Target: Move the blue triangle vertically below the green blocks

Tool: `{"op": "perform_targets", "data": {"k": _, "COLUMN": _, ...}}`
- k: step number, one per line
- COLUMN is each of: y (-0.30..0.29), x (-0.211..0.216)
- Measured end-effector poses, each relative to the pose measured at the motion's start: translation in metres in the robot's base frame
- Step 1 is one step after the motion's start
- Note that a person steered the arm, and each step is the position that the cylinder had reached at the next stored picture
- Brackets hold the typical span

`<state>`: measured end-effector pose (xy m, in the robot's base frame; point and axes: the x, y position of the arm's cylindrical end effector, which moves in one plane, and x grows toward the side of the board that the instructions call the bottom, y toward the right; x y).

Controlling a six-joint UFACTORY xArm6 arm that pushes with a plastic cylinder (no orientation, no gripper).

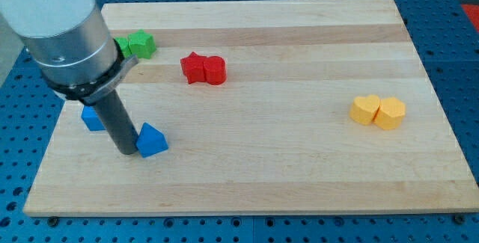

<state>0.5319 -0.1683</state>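
My tip (127,152) rests on the worktop (299,168) at the near left, touching the left side of the blue triangle (152,140). There is no claw in view, only the rod, so no open or closed state can be told. A second blue block (92,118) lies just left of the rod, partly hidden. The green blocks (137,45) sit farther back on the left, partly covered by the arm. Two red blocks (203,69) touch each other right of the green. Two yellow blocks (379,111) touch at the far right.
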Motion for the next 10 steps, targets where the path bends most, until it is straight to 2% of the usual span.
{"op": "perform_targets", "data": {"k": 2, "y": 0.036, "x": -0.008}}
{"op": "perform_targets", "data": {"k": 3, "y": 0.024, "x": 0.023}}
{"op": "perform_targets", "data": {"k": 4, "y": 0.052, "x": 0.031}}
{"op": "perform_targets", "data": {"k": 5, "y": 0.085, "x": 0.022}}
{"op": "perform_targets", "data": {"k": 7, "y": 0.051, "x": -0.026}}
{"op": "perform_targets", "data": {"k": 8, "y": 0.057, "x": -0.009}}
{"op": "perform_targets", "data": {"k": 9, "y": 0.054, "x": -0.01}}
{"op": "perform_targets", "data": {"k": 10, "y": 0.043, "x": -0.046}}
